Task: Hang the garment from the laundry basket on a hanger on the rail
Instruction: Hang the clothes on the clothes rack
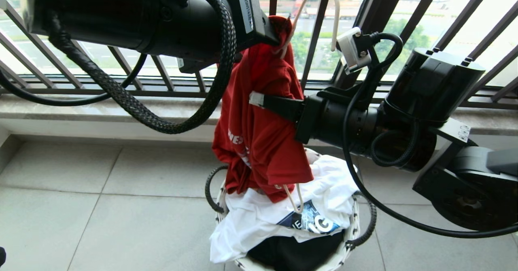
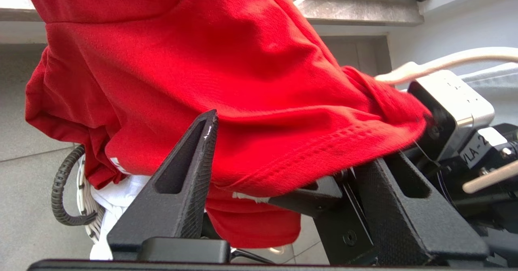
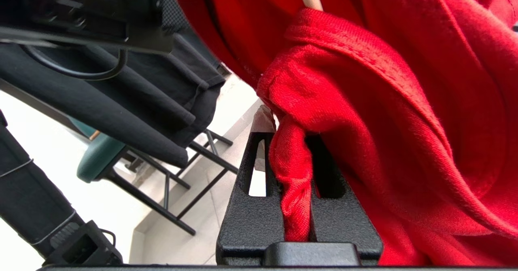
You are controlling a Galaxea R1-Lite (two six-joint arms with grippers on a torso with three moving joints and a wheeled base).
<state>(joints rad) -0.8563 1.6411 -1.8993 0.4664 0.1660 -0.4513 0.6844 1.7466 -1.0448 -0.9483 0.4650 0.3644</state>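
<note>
Right gripper [image 3: 297, 182] pinches the garment [image 1: 263, 133], apparently hiding most of the hanger [image 1: 319, 4].

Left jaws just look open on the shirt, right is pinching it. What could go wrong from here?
1. The red shirt hangs bunched on the hanger, only the right gripper pinching a fold; it may slide off.
2. The left gripper stands open with cloth draped over one finger; pulling away may snag it.
3. The hem touches the white shirt in the basket and may drag it.
</note>
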